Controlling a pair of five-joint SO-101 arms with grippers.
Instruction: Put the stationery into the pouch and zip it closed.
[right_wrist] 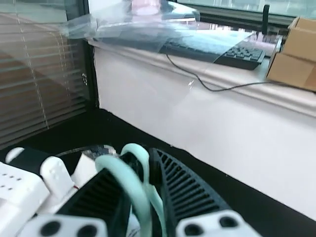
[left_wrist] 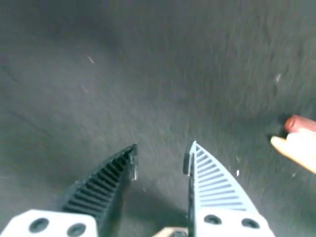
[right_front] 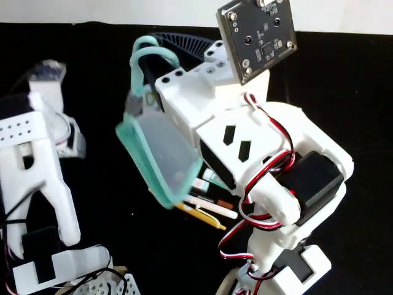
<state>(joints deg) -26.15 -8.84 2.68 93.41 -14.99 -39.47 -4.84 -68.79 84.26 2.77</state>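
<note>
Mint-green cord, the loop (right_wrist: 134, 170) of the pouch, is pinched between the ribbed black fingers (right_wrist: 180, 185) of the right gripper (right_wrist: 145, 160), which are pressed together on it. From that grip the pouch (right_front: 161, 153) hangs off the table, a clear pocket with a green rim, tilted so that its low corner comes down just above the stationery (right_front: 207, 206). The pens lie in a small bunch on the black table (right_front: 110, 209), partly under the pouch and partly under the right arm, their long axes running roughly from the pouch's low corner toward that arm's base. The left gripper (left_wrist: 163, 148) hovers over bare table with its fingers (left_wrist: 210, 173) spread and nothing between them. A pale pen end (left_wrist: 296, 145) lies off to one side of them, apart. Since the right arm is holding the pouch up, the left arm (right_front: 40, 160) looks like the one free to fetch the pens. It would have to cross toward them and set its jaws across a pen's length. I cannot tell whether the pouch's mouth is open. The high view gives pouch, pens and both arms together, while the right wrist view looks past the loop to a white sill with a keyboard (right_wrist: 237, 52) and cardboard boxes (right_wrist: 294, 49).
</note>
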